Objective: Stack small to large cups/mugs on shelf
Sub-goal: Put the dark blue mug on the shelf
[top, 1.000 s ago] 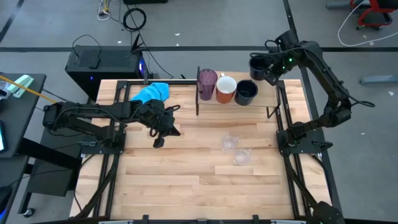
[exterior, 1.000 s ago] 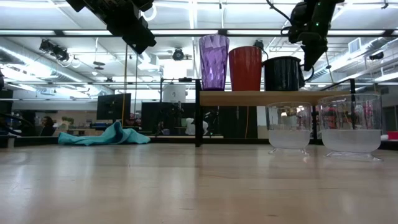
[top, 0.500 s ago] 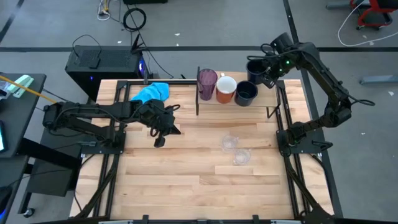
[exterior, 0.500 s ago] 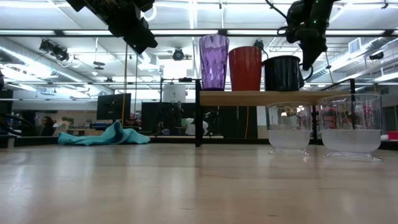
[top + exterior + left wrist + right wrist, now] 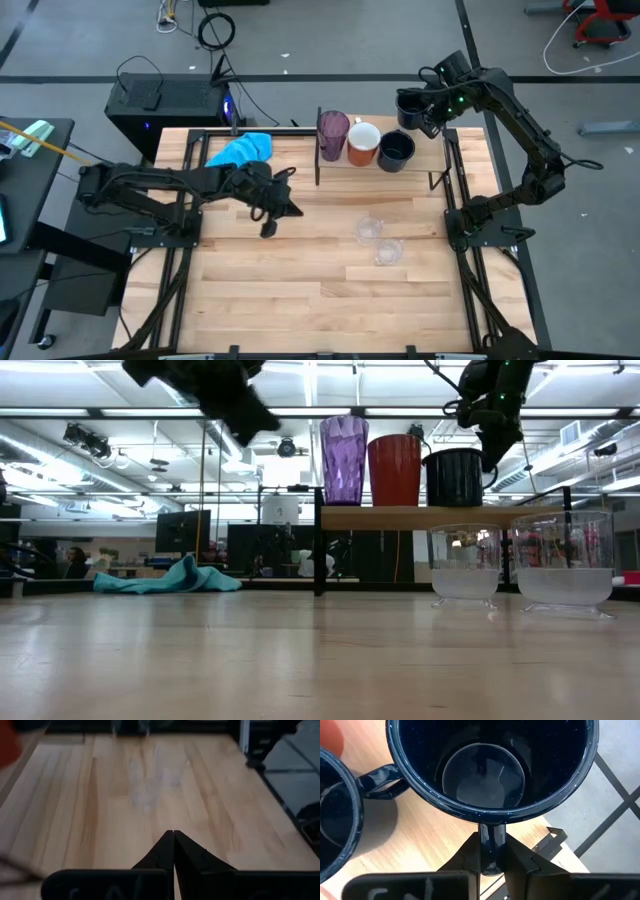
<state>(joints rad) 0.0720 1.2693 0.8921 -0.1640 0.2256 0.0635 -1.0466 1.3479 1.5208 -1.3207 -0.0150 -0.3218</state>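
- Since a second ago the left hand [image 5: 270,215] has slid a bit toward frame center over the counter [image 5: 300,290], and the right hand [image 5: 428,113] has nudged its black mug [image 5: 411,106] left, over the shelf [image 5: 420,165] in the upper middle of the high view.
- Right hand is clamped on the handle of that black mug; you can see the handle pinched between the fingers [image 5: 517,857] in the wrist view, mug hanging open side up over the shelf's back right part.
- Left hand is closed with nothing in it, fingers pressed together, hovering over bare counter at center left.
- Already lined up on the shelf: purple tumbler [image 5: 333,134], orange mug [image 5: 362,143], second black mug [image 5: 396,148], left to right.
- Two clear cups [image 5: 378,240] sit on the counter lower down, right of center, not on the shelf yet.
- Blue cloth [image 5: 243,149] is bunched at upper left, out of the way.
- My take: bring the held mug in level, set it just beside the other black mug without bumping its handle, and only let go once the base is flat on the wood.
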